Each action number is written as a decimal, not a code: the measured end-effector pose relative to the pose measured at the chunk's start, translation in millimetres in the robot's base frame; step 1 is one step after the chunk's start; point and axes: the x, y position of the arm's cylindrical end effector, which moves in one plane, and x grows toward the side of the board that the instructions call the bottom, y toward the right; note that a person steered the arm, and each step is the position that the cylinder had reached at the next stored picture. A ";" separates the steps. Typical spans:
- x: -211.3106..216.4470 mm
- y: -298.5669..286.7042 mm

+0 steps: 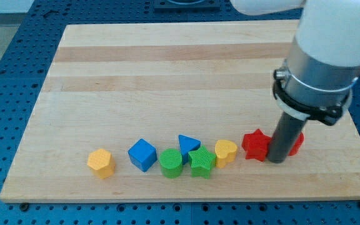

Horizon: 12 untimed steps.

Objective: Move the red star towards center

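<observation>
- The pale wooden board (186, 69), striped with grain, is lying under everything I am watching.
- My tip (277, 160), a dark rod with no pincer, is touching the red star's view-right side.
- The red star (255, 144), ridged plastic, is sitting just view-right of the yellow heart (225, 152).
- Another red block (297, 142) is peeking out behind the rod.

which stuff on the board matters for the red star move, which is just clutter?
Job:
red star
my tip, at the star's right edge
board

Clutter:
second red block, partly hidden by rod
yellow heart
green star
green cylinder
blue triangle
blue cube
orange hexagon
</observation>
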 end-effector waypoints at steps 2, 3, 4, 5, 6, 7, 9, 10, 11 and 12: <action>-11.0 -54.0; -29.7 -74.0; -76.3 -80.9; -107.3 -108.4; -114.4 -123.4; -99.5 -102.3; -62.3 -126.7; -70.5 -149.8; -88.4 -151.9; -107.7 -152.0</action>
